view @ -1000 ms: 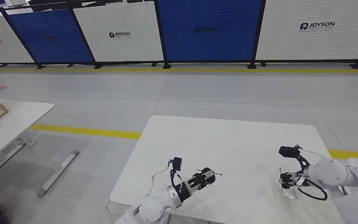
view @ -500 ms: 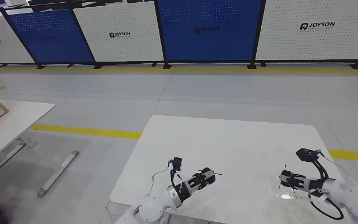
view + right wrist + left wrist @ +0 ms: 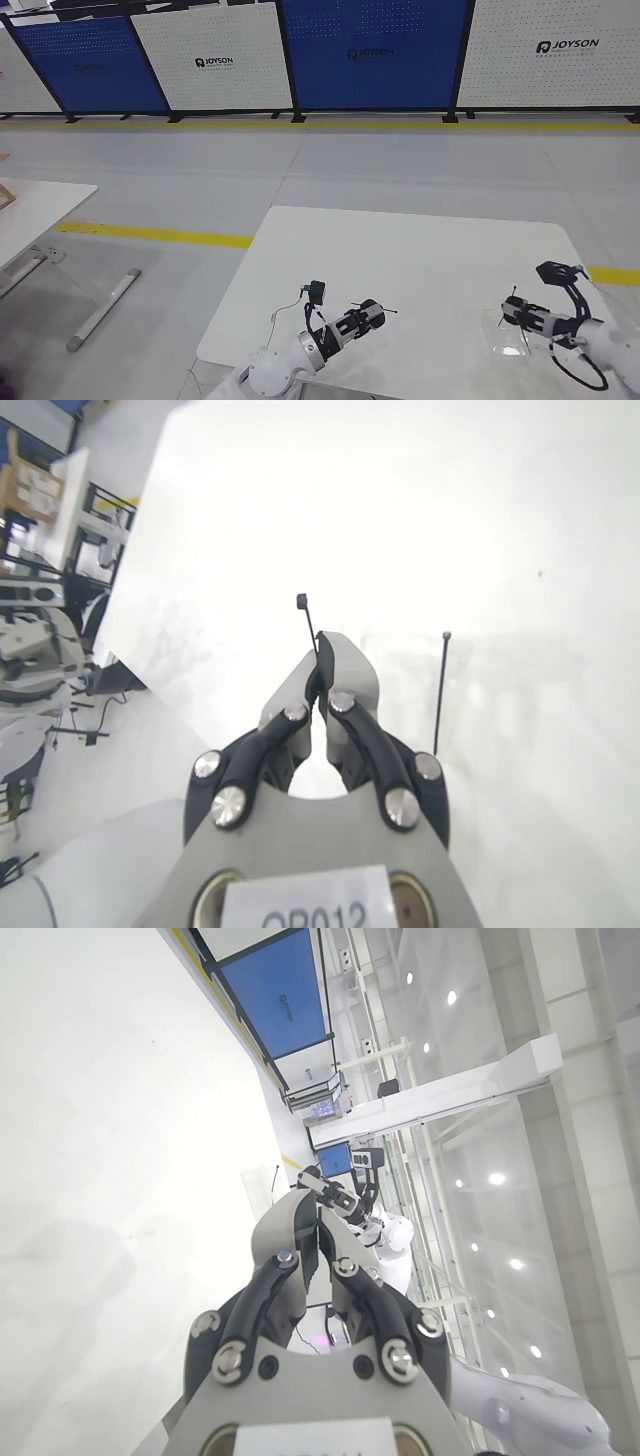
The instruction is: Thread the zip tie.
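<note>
White tabletop (image 3: 420, 250) beneath both arms, blue and white pegboard panels (image 3: 375, 50) beyond a yellow floor line (image 3: 150, 234). Pinched in the right gripper (image 3: 318, 650), jaws pressed together on it: a black zip tie (image 3: 307, 620), its square head (image 3: 301, 600) poking out past the fingertips over the table's right side, tail end sticking out on the other side of the fingers. Likeliest trouble: so thin a strip, gripped over so short a length, apt to swivel or slide between the pads at the slightest sideways push, spoiling the line-up of tail and head; tiny slot, easy to miss. Equally risky: bending the strip too sharply and springing it out of the grip. Left gripper (image 3: 372, 316) well apart, near the table's front edge, jaws drawn together; hard to tell whether on anything, despite a thin dark sliver at its tip in the top view. Needs a long crossing before giving any help with the tail. Just beside the right gripper, a second zip tie (image 3: 440, 695) lying on a clear tray (image 3: 497, 345): easy to snag or sweep off on a low pass, and the tray's see-through rim easy to clip.
</note>
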Available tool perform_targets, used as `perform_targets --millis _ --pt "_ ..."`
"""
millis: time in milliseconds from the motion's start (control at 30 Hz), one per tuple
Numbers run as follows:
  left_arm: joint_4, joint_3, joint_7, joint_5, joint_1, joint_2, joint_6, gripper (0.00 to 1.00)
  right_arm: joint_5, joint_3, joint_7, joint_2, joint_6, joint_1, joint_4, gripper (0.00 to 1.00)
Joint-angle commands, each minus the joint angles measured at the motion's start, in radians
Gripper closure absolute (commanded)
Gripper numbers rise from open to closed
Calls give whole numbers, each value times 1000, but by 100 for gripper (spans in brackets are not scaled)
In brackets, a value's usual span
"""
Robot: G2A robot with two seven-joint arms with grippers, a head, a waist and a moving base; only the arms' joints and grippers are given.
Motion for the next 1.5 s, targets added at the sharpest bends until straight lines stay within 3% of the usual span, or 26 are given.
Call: perform_targets --millis 0,167,333,567,600,633,667,700,900,1167,1333,1467 --pt "0 0 0 0 0 0 0 100 -1 42 -92 2 -6 -67 -43 100" --pt "0 0 0 0 0 0 0 100 -21 91 -241 -2 31 -213 -148 100" --pt "0 0 0 0 0 0 0 100 2 78 -334 -12 -34 -314 -181 100" --pt "0 0 0 0 0 0 0 100 2 78 -334 -12 -34 -314 -181 100" --pt "0 0 0 0 0 0 0 100 2 78 -334 -12 -34 -314 -181 87" --pt "0 0 0 0 0 0 0 100 2 78 -334 -12 -34 -314 -181 81" --pt "0 0 0 0 0 0 0 100 2 78 -334 -12 -34 -314 -181 87" --pt "0 0 0 0 0 0 0 100 2 78 -334 -12 -34 -314 -181 100" --pt "0 0 0 0 0 0 0 100 -1 74 -393 -18 -42 -318 -178 100" --pt "0 0 0 0 0 0 0 100 224 133 -620 -41 -135 -380 -101 100" --pt "0 0 0 0 0 0 0 100 196 20 -746 -68 -126 -352 -79 100" --pt "0 0 0 0 0 0 0 100 184 14 -752 -69 -122 -348 -78 100"
